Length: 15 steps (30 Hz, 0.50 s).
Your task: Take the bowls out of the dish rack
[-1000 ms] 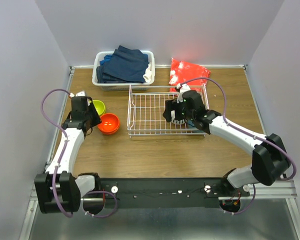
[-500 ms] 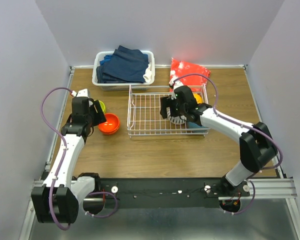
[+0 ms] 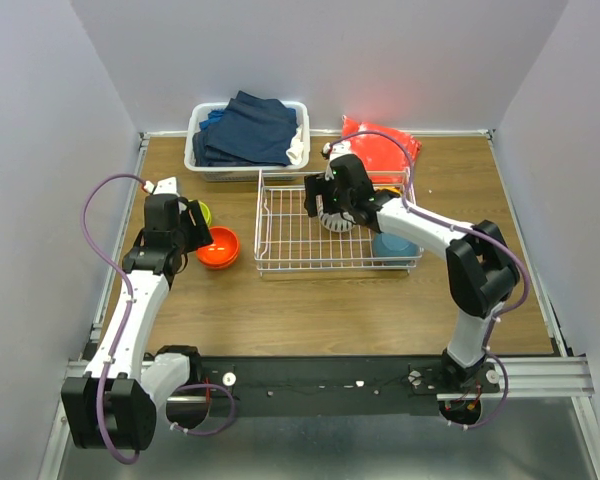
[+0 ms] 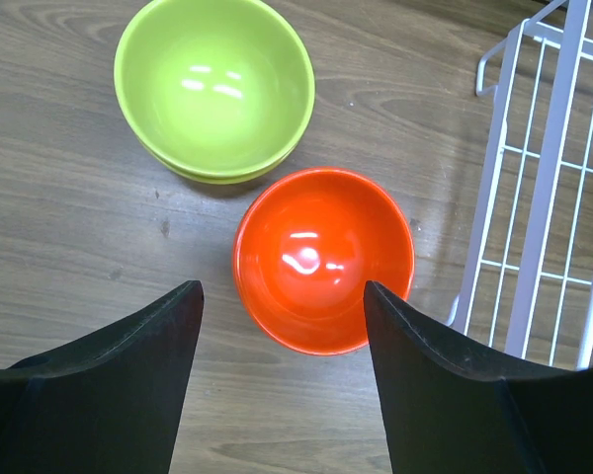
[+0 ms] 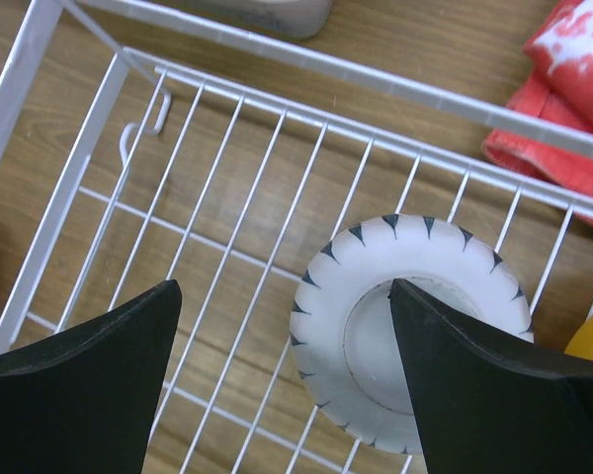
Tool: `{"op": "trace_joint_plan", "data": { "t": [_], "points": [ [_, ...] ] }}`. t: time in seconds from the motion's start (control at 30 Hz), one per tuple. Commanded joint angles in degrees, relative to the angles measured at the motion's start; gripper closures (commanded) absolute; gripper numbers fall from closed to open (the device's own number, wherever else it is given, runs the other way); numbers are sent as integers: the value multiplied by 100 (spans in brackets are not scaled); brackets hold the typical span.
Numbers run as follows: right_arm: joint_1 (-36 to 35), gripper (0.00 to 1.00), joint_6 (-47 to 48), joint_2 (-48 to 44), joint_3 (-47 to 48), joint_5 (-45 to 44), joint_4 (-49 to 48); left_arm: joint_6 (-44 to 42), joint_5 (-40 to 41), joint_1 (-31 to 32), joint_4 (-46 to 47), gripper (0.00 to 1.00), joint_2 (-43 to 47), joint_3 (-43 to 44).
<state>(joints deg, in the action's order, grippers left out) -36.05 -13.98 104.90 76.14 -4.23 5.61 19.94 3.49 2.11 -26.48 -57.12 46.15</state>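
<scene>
left fingers (image 4: pixel 109 385) spread over red-orange bowl (image 4: pixel 321 257) | right arm (image 3: pixel 420 228) stretched across dish rack (image 3: pixel 290 237), right fingers (image 5: pixel 474 385) spread above striped bowl (image 5: pixel 326 316)

Our left arm (image 3: pixel 130 300) rises from the near left corner and reaches forward along the left side, its forearm leaning slightly inward. At its far end the wrist (image 3: pixel 163 215) turns so that the left claw (image 4: pixel 282 291) points down and a little to the right. Its two dark fingers (image 4: pixel 128 395) are spread well apart, with a broad gap between the tips. Our right arm (image 3: pixel 430 232) climbs from the near right corner to a sharply bent elbow (image 3: pixel 485 275). From there it runs leftward and away toward the middle. The right claw (image 5: pixel 284 291) faces downward, its jaws standing wide and closed on nothing.
</scene>
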Motion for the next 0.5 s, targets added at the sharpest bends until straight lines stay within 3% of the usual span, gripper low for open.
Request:
{"op": "trace_joint_plan", "data": {
  "t": [0.0,0.2,0.47],
  "points": [
    [-25,6,211,583,366,-429,-15,-78,135,70,-41,25,157,-36],
    [-25,6,544,865,841,-597,80,-87,161,114,-41,25,193,-45],
    [-60,7,1318,67,526,-271,502,-96,126,158,-33,25,210,-45]
  ]
}}
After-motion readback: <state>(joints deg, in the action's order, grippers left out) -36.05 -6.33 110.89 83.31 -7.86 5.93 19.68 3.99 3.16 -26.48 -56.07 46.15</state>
